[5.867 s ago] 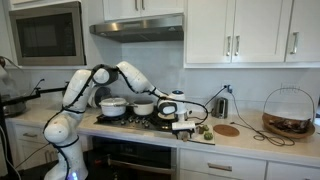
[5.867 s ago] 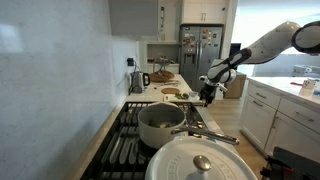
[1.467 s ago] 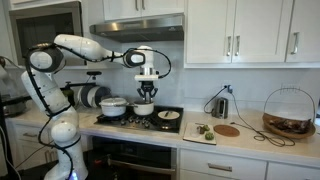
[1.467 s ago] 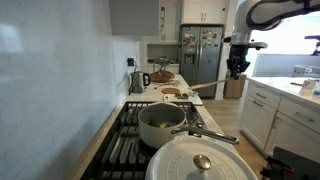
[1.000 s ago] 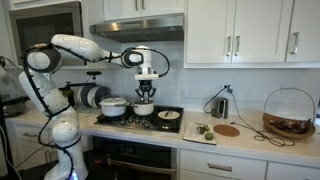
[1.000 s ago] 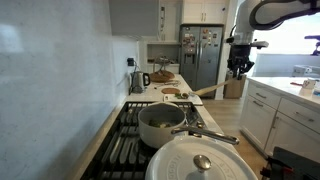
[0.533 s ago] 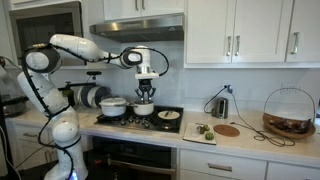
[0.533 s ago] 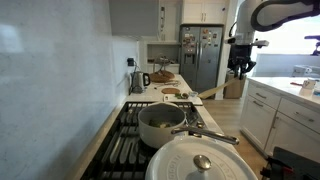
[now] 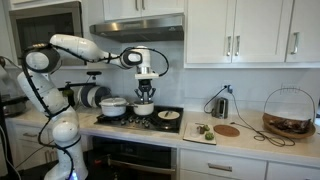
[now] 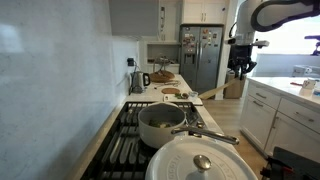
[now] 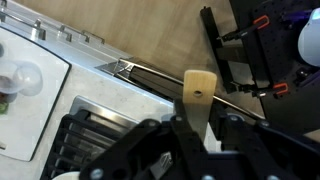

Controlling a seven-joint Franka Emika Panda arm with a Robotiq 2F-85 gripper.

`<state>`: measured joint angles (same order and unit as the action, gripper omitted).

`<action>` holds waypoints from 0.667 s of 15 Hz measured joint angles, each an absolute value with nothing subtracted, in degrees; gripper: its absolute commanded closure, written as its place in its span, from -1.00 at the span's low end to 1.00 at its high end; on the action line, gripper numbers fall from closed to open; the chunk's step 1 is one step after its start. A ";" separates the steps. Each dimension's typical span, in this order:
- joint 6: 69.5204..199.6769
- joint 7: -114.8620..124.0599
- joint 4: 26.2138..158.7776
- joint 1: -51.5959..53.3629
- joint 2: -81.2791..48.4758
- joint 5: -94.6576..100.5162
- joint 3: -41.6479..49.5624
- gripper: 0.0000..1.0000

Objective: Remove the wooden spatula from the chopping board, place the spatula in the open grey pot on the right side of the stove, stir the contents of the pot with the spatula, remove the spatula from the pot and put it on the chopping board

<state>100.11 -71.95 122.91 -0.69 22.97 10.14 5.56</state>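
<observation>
My gripper [image 9: 145, 90] hangs in front of the stove, out past the counter's edge, shut on the handle of the wooden spatula [image 9: 145, 99]. The spatula slants gently toward the counter in an exterior view, and I cannot tell whether it touches the pot. In the wrist view the spatula [image 11: 197, 95] sticks out from between the dark fingers [image 11: 183, 122] of the gripper [image 11: 203, 124]. The pale chopping board [image 9: 198, 133] lies on the counter right of the stove, with small green items on it.
A big steel pot [image 9: 90, 97] and a lidded pale pot [image 9: 113, 105] stand left of the grey pot. A pale round plate or lid with a dark thing on it sits at the stove's right. The range hood [image 9: 137, 28] is close above the arm. A kettle [image 9: 221, 104] and wire basket [image 9: 288, 112] stand further right.
Over the last second and a half the gripper has stayed about still with the spatula in front of the stove. Its grip has not changed.
</observation>
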 measured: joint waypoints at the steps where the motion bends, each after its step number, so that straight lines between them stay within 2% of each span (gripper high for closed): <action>1: 100.10 -71.95 122.91 -0.69 22.97 10.14 5.56 0.86; 6: 100.23 -71.94 122.56 0.21 22.79 9.65 5.55 0.86; 10: 100.78 -72.02 119.67 4.73 22.06 7.91 3.65 0.86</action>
<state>100.78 -72.02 119.67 4.73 22.06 7.91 3.65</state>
